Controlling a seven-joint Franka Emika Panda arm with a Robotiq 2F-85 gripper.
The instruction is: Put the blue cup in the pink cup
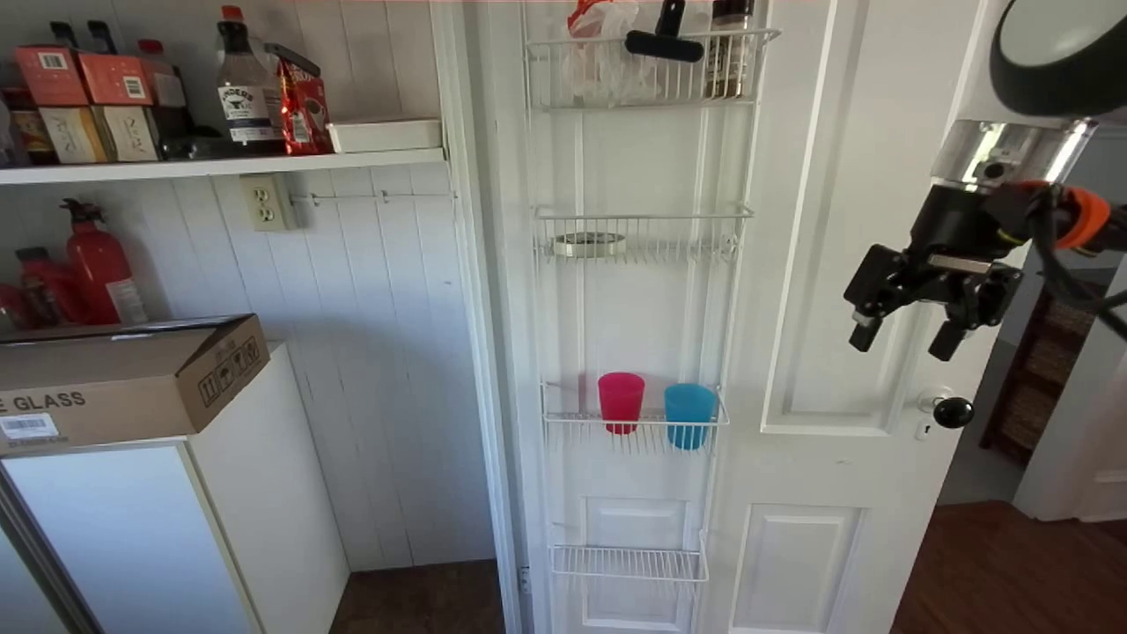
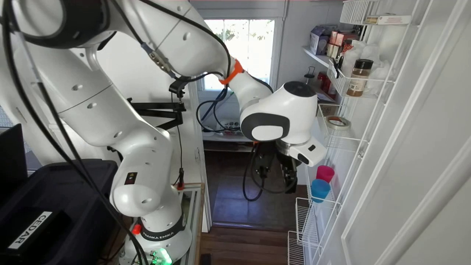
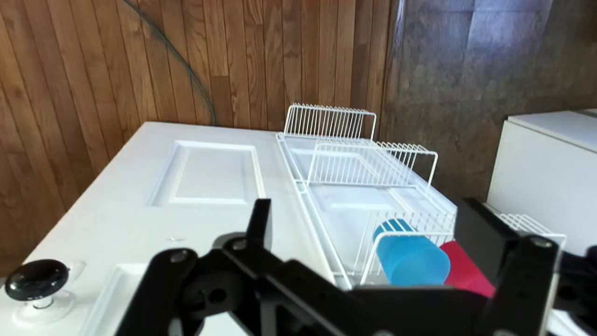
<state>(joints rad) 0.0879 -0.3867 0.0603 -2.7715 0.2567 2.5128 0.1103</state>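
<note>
The blue cup point(image 1: 690, 407) stands upright on a white wire rack shelf on the door. It also shows in an exterior view point(image 2: 320, 190) and in the wrist view point(image 3: 413, 261). The pink cup point(image 1: 621, 396) stands upright beside it on the same shelf, also in an exterior view point(image 2: 325, 173). In the wrist view the pink cup point(image 3: 466, 272) is partly hidden behind the blue cup and a finger. My gripper point(image 1: 904, 342) is open and empty, above the cups and to the door-knob side, apart from both. In the wrist view the gripper point(image 3: 365, 214) has its fingers wide apart.
The cups' wire shelf point(image 1: 572, 421) has a front rail. A shelf above holds a tape roll point(image 1: 590, 245); the top basket holds a jar point(image 1: 729, 53) and a plastic bag. A black door knob point(image 1: 953, 412) sticks out below the gripper. A cardboard box point(image 1: 132, 379) lies on a white cabinet.
</note>
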